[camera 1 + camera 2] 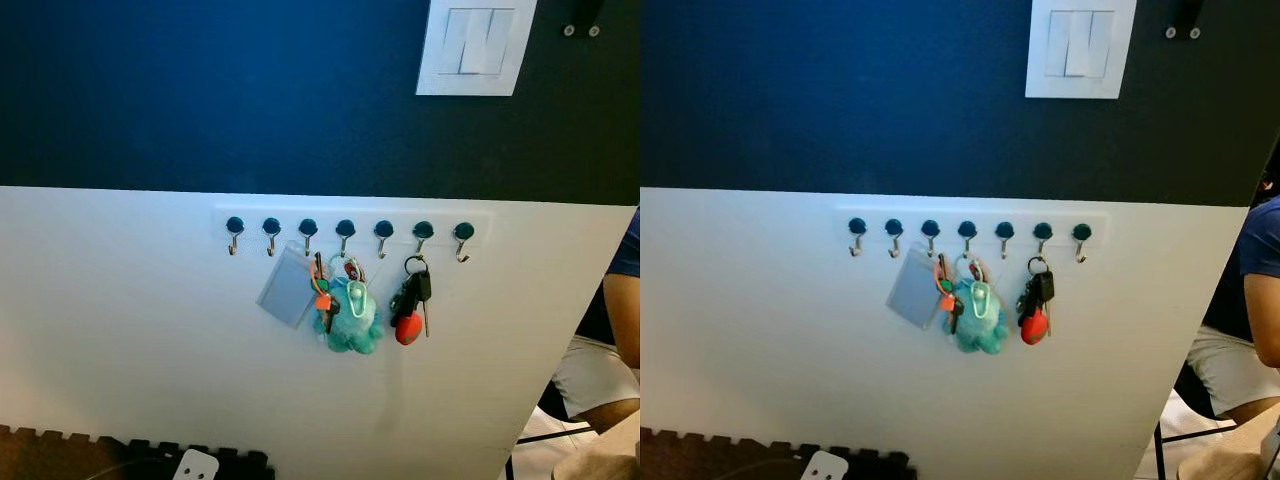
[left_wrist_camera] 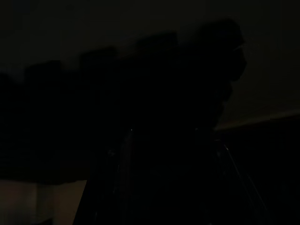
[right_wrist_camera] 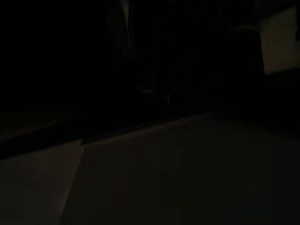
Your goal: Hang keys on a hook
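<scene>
**Keys hanging on the hook rail**

A black key bunch with a red fob (image 1: 410, 300) hangs from the sixth hook (image 1: 423, 236) of the white seven-hook rail (image 1: 352, 228). Beside it hang a teal plush keyring (image 1: 352, 315) with more keys and a clear card holder (image 1: 288, 285). A light switch (image 1: 476, 45) sits above. A seated person (image 1: 610, 340) is cut off at the right edge. Both wrist views are nearly black, so I cannot tell how either gripper's fingers stand.

Keys (image 1: 412, 300) hanging from sixth hook (image 1: 422, 236)

No legible text, label, brand, number or sign on any item; the card holder (image 1: 289, 286) is too blurred to read.
</scene>
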You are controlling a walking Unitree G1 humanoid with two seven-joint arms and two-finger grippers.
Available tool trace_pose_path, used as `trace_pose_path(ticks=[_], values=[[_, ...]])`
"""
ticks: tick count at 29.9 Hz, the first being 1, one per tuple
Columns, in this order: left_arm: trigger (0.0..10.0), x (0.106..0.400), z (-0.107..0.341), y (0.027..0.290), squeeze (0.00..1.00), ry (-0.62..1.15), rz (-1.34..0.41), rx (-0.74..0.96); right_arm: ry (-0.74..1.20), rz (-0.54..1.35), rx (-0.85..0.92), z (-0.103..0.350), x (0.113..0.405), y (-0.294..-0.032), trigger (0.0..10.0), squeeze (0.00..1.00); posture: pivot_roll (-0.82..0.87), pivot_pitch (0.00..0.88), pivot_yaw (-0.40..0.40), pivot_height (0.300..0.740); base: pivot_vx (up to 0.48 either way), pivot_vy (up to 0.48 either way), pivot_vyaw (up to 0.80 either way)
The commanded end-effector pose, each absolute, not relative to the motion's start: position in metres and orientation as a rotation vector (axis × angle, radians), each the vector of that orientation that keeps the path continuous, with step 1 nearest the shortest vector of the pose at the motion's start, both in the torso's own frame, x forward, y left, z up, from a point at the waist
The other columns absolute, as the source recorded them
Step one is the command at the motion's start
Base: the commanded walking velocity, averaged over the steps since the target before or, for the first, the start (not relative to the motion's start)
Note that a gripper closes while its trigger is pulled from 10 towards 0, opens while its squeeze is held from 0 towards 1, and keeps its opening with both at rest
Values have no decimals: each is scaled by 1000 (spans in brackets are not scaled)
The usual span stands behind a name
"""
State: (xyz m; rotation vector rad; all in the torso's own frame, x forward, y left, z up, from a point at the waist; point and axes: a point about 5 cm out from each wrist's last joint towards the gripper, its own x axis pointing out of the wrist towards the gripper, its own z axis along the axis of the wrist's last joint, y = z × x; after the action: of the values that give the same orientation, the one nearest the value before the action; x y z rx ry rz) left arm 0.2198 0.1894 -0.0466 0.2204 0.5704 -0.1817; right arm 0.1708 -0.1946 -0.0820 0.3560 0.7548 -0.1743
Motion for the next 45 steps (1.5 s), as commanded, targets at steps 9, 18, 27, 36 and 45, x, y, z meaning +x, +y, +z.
trace_pose_path(ticks=[9,18,27,36,45], values=[[10000,214,-46,197,0,564,-223,245,621,-7,276,-65,194,-189,10000,0,76,0,35,740,0,0,0],[10000,203,-58,196,0,649,-169,192,757,-96,311,-80,175,-194,10000,0,85,0,7,740,0,0,0],[10000,199,-62,185,0,676,-189,171,870,-82,309,-92,152,-185,10000,0,77,0,3,740,0,0,0],[10000,204,-60,184,0,665,-202,183,902,-91,283,-94,149,-193,10000,0,74,0,-6,740,0,0,0],[10000,201,-61,192,0,676,-212,205,884,-139,302,-92,150,-199,10000,0,79,0,1,740,0,0,0]])
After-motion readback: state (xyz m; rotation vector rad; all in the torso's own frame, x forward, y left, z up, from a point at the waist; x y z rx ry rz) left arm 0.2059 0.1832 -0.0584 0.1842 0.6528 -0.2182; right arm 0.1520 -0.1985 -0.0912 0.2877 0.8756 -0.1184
